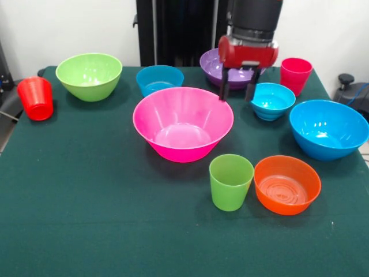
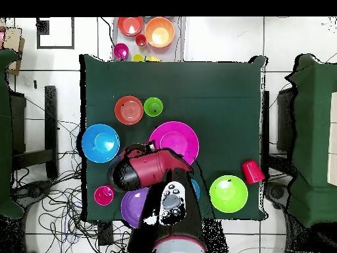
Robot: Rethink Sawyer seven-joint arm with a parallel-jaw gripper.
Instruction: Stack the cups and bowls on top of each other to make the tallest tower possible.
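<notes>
Tool [image 1: 237, 91] of the red-and-black arm hangs with its two dark fingers spread and nothing between them, tips low over the gap where three bowls meet. Just beside it on the picture's right in the front view sits a small cyan bowl [image 1: 272, 100]; the purple bowl [image 1: 222, 66] lies right behind, and the big pink bowl [image 1: 183, 122], likely base of any tower, has its far rim just ahead and left. No stacking has begun: every piece stands alone on the green desk [image 1: 86, 219]. Outward lie a second cyan bowl [image 1: 159, 79], green bowl [image 1: 89, 75], blue bowl [image 1: 328, 128], orange bowl [image 1: 287, 184], green cup [image 1: 231, 181], pink cup [image 1: 296, 74] and red cup [image 1: 36, 98]. Arm drops near-vertical from above, wrist squared.
</notes>
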